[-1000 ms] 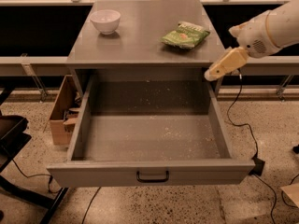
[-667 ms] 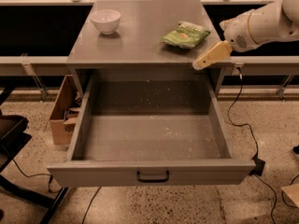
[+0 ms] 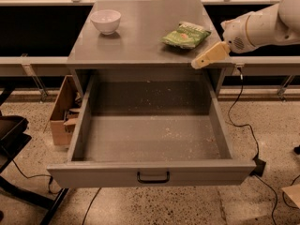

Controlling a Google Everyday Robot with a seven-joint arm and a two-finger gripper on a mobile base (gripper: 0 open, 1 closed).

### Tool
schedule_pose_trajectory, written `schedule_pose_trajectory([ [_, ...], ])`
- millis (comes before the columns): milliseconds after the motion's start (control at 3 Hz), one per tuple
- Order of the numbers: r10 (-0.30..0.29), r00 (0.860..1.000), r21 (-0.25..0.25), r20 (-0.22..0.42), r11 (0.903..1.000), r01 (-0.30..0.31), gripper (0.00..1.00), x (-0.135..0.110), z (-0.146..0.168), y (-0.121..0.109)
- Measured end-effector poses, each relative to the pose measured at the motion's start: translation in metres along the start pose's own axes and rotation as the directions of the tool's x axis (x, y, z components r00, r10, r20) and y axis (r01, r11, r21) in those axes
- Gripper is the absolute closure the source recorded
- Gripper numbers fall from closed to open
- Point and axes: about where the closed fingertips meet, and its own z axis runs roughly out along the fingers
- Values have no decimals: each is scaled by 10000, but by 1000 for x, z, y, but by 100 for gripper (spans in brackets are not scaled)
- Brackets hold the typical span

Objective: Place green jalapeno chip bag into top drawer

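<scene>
One bag (image 3: 186,35), green with pale ends, lies flat on the right half of the cabinet top (image 3: 140,43), close to its right edge and not in the drawer. Just right of it and nearer the front, the gripper (image 3: 197,63) reaches in from the right on a white arm (image 3: 262,26). Its tan tip slants down-left over the top's front right corner, near the bag but apart from it. Whether it is open or closed cannot be told.

Below, the drawer (image 3: 152,173) stands pulled out, with a crumb-speckled grey floor and a black handle (image 3: 153,177) on the front panel. A white bowl (image 3: 105,21) sits upright at the top's back left. A cardboard box (image 3: 61,114) stands on the floor left of the cabinet. A black cable (image 3: 243,109) trails down on the right.
</scene>
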Motion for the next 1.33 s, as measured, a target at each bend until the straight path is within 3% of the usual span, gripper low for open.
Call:
schedule_pose_trajectory([
  [333,53,9991,1057,411,9944,-96,0,-10,20,-33],
  [667,25,9948,2110,1015,9772,-239,0,-19,37,-79],
  [1000,290,9817,2625,1881,9617,-787,0,-25,59,-129],
  [1333,910,9605,2328,2630,9601,-1547,0,-25,83,-146],
])
